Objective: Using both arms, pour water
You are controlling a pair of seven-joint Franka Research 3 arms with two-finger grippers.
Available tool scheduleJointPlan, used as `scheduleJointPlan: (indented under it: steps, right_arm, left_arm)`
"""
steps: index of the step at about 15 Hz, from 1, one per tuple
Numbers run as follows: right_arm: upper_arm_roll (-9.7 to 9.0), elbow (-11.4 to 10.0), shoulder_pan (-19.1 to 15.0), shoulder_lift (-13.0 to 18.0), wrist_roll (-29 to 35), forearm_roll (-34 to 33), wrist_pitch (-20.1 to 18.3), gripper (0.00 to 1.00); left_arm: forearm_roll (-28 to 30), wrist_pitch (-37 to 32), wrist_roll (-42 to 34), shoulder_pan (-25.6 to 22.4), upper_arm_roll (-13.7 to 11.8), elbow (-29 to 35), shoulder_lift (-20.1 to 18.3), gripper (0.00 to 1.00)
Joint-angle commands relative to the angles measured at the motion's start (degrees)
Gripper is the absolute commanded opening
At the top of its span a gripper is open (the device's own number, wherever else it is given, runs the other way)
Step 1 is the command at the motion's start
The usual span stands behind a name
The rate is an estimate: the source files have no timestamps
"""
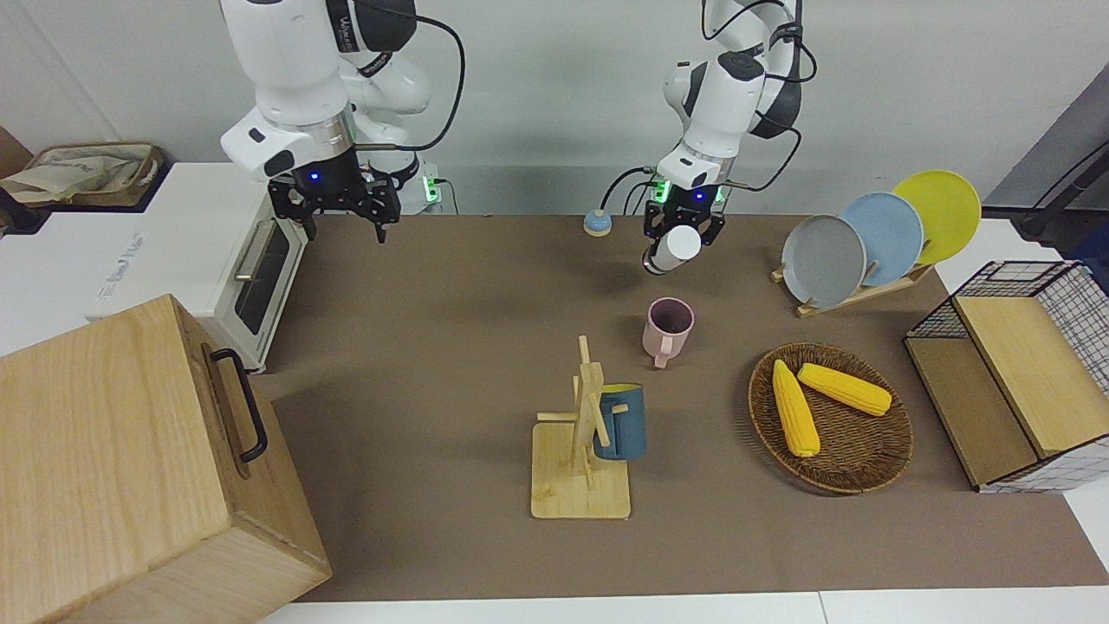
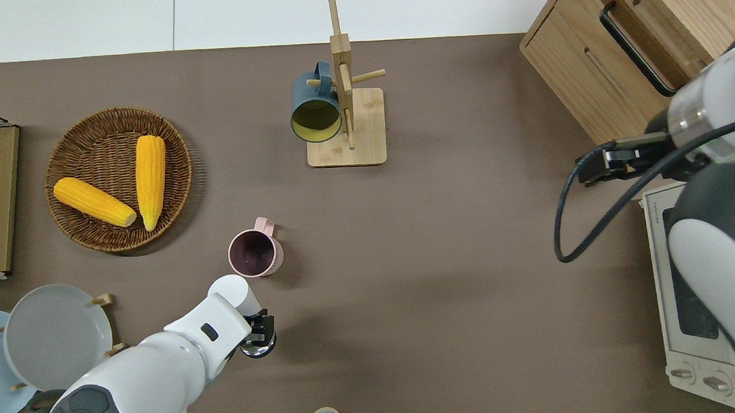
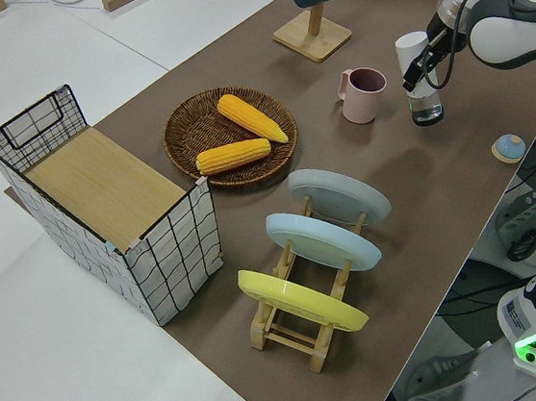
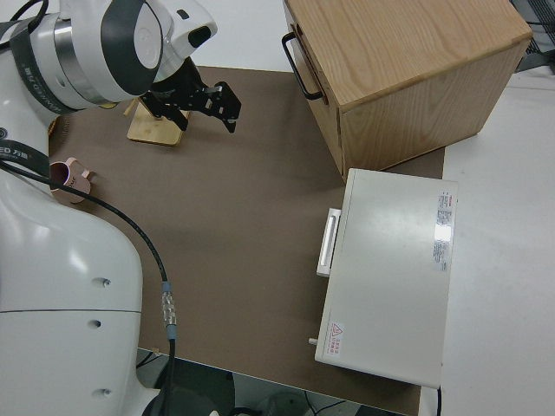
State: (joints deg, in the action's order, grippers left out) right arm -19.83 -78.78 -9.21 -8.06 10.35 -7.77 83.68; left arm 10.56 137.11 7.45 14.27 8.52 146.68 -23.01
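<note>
- We see the left gripper (image 1: 680, 238) clamped on a white-capped bottle (image 1: 675, 249) — jaws closed around it, held up off the bench (image 1: 450, 347).
- From overhead the left gripper (image 2: 259, 334) and bottle sit over bare brown surface, near the pink mug (image 2: 255, 253); the side view shows the bottle (image 3: 418, 77) roughly upright just beside the mug (image 3: 362, 94).
- Pink mug stands upright and open-mouthed on the bench, handle pointing away from the robots; we cannot tell if anything is in it.
- Right gripper (image 1: 345, 208) — jaws spread open, holding nothing, up in the air near the white toaster oven (image 1: 221, 260); the right side view shows the same open gripper (image 4: 204, 102).
- Wooden mug rack (image 2: 345, 105) stands farther from the robots than the pink mug, a blue mug (image 2: 316, 110) with yellow inside hung on it.
- Wicker basket (image 1: 866, 459) toward the left arm's end holds two corn cobs (image 1: 845, 388).
- Plate stand with grey plate (image 1: 823, 260), blue and yellow plates sits nearer to the robots than the basket.
- Small blue-topped knob-like object (image 1: 597, 223) lies on the bench near the robots.
- Wooden box (image 1: 130, 468) with a black handle sits at the right arm's end.
</note>
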Motion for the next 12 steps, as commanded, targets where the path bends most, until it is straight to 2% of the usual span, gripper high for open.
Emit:
scheduleJointPlan:
  steps: [1,2,3,5,8,12]
  right_arm:
    - [8.83,-2.2,3.3,3.8,-5.6,0.8,0.1,0.99]
    - [9.97,-2.3,3.4,4.3,-5.8,0.9,0.1,0.99]
    - [10.59,-3.9,3.4,5.7,-6.2,0.9,0.1,0.99]
    - [10.69,-5.9,3.2,7.3,-7.0,2.5,0.0,0.99]
    - [10.69,-5.5,1.7,6.7,-6.6,8.0,-0.4,0.99]
    - [10.69,-5.2,1.4,6.5,-6.4,8.6,-0.4,0.99]
  left_arm:
    - [0.1,-0.6,0.4,0.1,0.1,-4.3,4.5,0.0]
    - [0.1,-1.4,0.4,0.0,0.1,-4.8,5.3,0.0]
    - [0.1,-3.2,0.5,-0.2,0.0,-5.8,6.4,0.0]
    - [0.1,-8.8,0.5,-0.4,-0.4,-8.5,8.0,0.0]
    - [0.0,-13.0,0.7,-0.5,-0.7,-10.5,9.1,0.0]
    - [-0.3,-19.2,0.8,-1.0,-0.8,-16.2,13.7,0.0]
